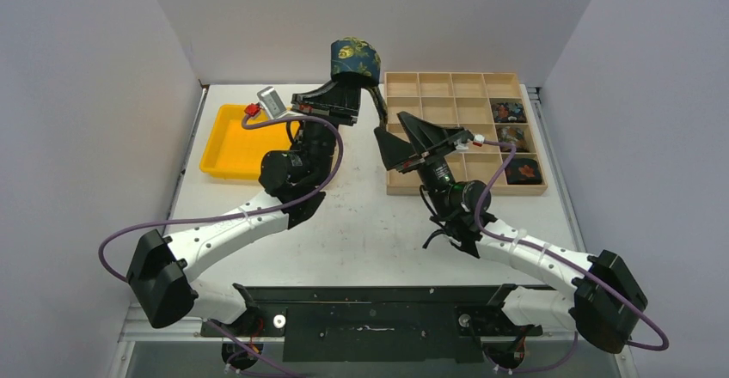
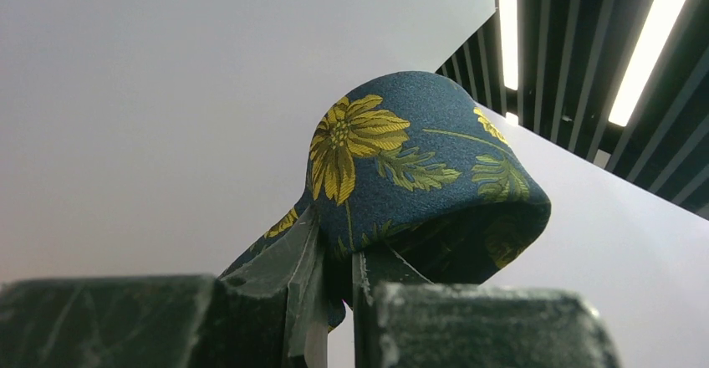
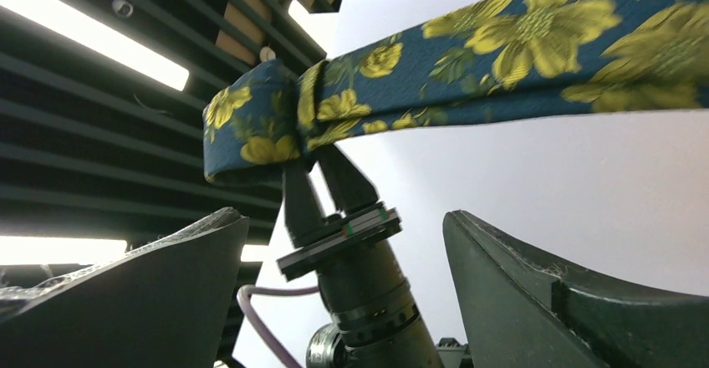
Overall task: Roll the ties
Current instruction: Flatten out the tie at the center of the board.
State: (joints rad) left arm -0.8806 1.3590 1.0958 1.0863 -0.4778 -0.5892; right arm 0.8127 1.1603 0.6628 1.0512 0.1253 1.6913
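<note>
— Where do your jaws stand?
— Your right gripper is spread wide, its curved black fingers empty. Beside it, three small coils fill the wooden grid tray's right column.
— And the tie?
— Raised, pinched in your left gripper: the tie is a rounded loop of matte navy weave with yellow flowers.

The tie is showing a dark teal-blue ground with yellow flowers and olive-green leaves. The left end effector and right end effector are appearing black, while the arms are wearing white shells with black joints and trailing purple cables. A tray is glowing bright yellow on the pale grey tabletop. The box is showing light wood, and the rolled ties in it are looking dark with orange and yellow prints.
</note>
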